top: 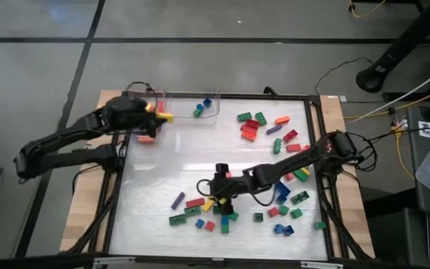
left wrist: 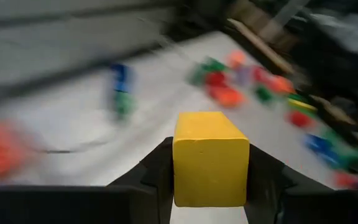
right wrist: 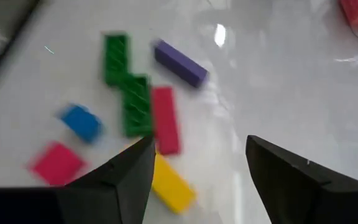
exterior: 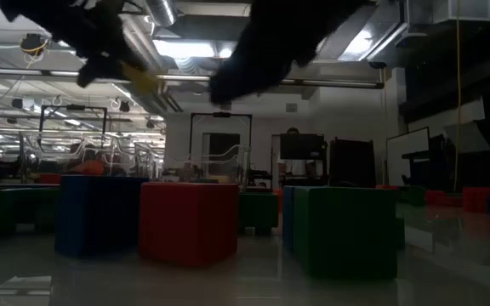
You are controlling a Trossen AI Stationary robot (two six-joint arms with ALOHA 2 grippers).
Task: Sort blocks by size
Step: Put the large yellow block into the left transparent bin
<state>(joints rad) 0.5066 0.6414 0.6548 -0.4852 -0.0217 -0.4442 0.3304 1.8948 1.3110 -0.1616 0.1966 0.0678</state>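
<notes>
the bench is a pale wooden table (top: 86,196) carrying a glossy white tray (top: 155,187) with a dark frame; its surface mirrors the ceiling lights. around it lies grey floor with dark seams, and cables trail off past the right edge. the low view looks across the shiny surface into a dim workshop with strip lights, racks and a dark screen.

the left gripper (top: 160,113) hangs at the far left corner of the tray, beside a clear container (top: 192,106) holding a few blue and green blocks; its jaws pinch a yellow block (left wrist: 211,158).

the right gripper (top: 213,196) sits over the near middle of the tray, jaws spread with nothing between them, above a yellow block (right wrist: 171,183), a red long one (right wrist: 165,119), green ones (right wrist: 129,93) and a purple one (right wrist: 179,62).

the other blocks (top: 275,134) lie scattered along the right half and near edge.
</notes>
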